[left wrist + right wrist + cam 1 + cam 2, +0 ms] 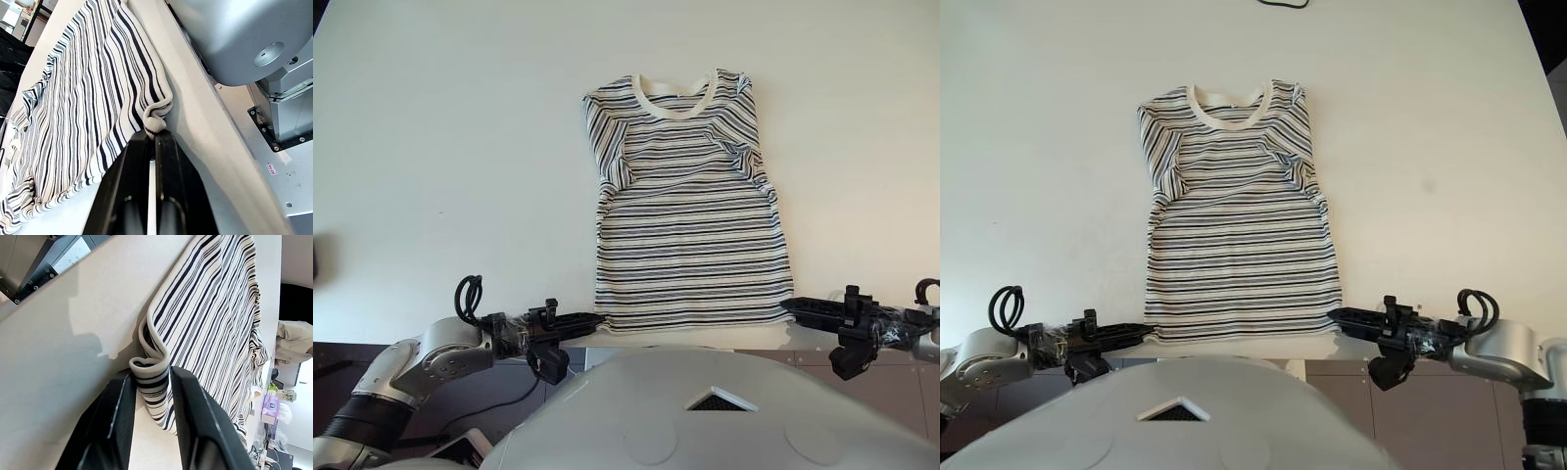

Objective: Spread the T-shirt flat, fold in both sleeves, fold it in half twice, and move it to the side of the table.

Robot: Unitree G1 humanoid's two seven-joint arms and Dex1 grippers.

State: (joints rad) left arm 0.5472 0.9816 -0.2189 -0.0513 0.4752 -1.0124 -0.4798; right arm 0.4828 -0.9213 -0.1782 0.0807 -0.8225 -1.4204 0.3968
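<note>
T-shirt [690, 215], white with dark stripes, lies front up on the white table [450, 147]. Its collar [674, 98] points away from the robot and its hem runs along the table's near edge. Both sleeves are turned in over the body: one [612, 162] on the robot's left and one [751, 157] on its right. The shirt therefore forms a narrow, roughly rectangular shape with some puckers around the chest. The lower half lies smooth.

The left gripper [595, 318] is at the near edge of the table, at the hem corner on the robot's left. In the left wrist view its two black fingers [134, 166] are pressed almost together. A bunched bit of the ribbed hem is pinched at their tips, and only a thin slit shows between them.

The right gripper [789, 305] is at the opposite hem corner, also level with the table edge. In the right wrist view its fingers [188, 396] are a little apart, with a rolled fold of the hem between them, not yet clamped as they close. The cloth there is lifted slightly off the tabletop.

A dark cable [1283, 3] lies at the far edge of the table, well apart from the shirt.
</note>
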